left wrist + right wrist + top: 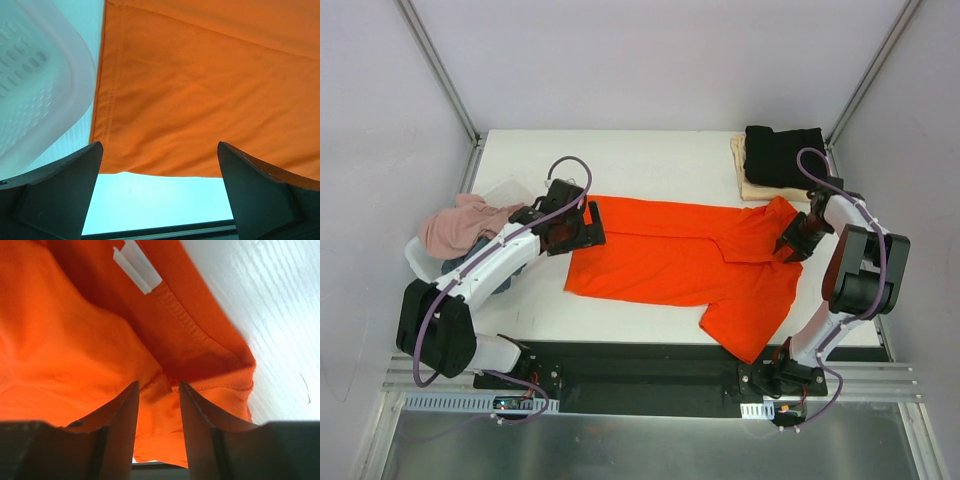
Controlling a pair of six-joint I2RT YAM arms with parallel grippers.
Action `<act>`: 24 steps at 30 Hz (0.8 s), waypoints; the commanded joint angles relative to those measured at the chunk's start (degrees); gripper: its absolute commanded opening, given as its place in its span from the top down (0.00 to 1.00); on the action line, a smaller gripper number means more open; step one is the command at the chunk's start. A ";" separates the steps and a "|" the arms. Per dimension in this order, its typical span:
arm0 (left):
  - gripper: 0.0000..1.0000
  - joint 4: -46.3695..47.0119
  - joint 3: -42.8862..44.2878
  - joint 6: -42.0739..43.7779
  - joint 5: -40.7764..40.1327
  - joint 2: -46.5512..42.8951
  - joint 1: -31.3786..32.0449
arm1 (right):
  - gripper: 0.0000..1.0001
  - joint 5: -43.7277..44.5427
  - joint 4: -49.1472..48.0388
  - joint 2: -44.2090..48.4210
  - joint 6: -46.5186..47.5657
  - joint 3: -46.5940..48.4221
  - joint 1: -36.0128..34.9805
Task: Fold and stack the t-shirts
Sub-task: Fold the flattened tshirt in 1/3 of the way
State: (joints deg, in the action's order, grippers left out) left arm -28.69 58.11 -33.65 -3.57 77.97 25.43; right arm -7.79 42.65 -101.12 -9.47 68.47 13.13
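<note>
The orange shirt [670, 255] is spread flat across the middle of the desk, its hem toward the left edge. The left tool [160, 150] is held wide apart over a corner of the hem beside the tub [45, 90], gripping nothing. The right tool [159, 385] is closing on bunched cloth by the collar, toward the right edge. If only that side is lifted, the shirt could be dragged askew and creased. On closing, the hem could be missed or the tub nudged.
</note>
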 commanded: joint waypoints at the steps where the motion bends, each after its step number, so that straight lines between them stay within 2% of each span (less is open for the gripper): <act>1: 0.01 -1.37 -0.36 -0.98 -1.61 -2.12 -0.03 | 0.62 -0.91 -1.70 -1.27 -3.09 1.67 -0.29; 4: 0.01 -1.90 -0.28 -0.81 -2.23 -2.48 -0.03 | 0.65 0.14 -1.43 -1.45 -4.67 1.06 -0.29; 7: 0.01 -2.07 -0.19 -0.28 -2.75 -2.57 -0.03 | 0.75 -1.69 -2.31 -0.83 -5.55 0.01 -0.29; 8: 0.01 -2.25 -0.01 -0.02 -2.75 -2.30 -0.03 | 0.81 -1.96 -2.57 -0.05 -6.25 -0.26 -0.29; 12: 0.01 -3.21 0.52 0.43 -3.89 -2.04 -0.03 | 0.90 -1.00 -2.93 2.15 -6.96 -0.62 -0.29; 14: 0.01 -3.13 0.69 0.34 -4.07 -2.13 -0.03 | 0.99 -0.29 -2.67 3.12 -6.87 -0.53 -0.29; 24: 0.01 -3.13 1.31 0.43 -4.86 -1.86 -0.03 | 0.99 0.15 -0.99 14.10 -7.66 -4.65 -1.79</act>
State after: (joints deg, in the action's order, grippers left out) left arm -30.79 57.91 -33.65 -6.68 77.43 25.43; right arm -8.16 39.88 -92.55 -15.57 66.04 12.19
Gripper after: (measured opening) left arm 0.993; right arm 0.013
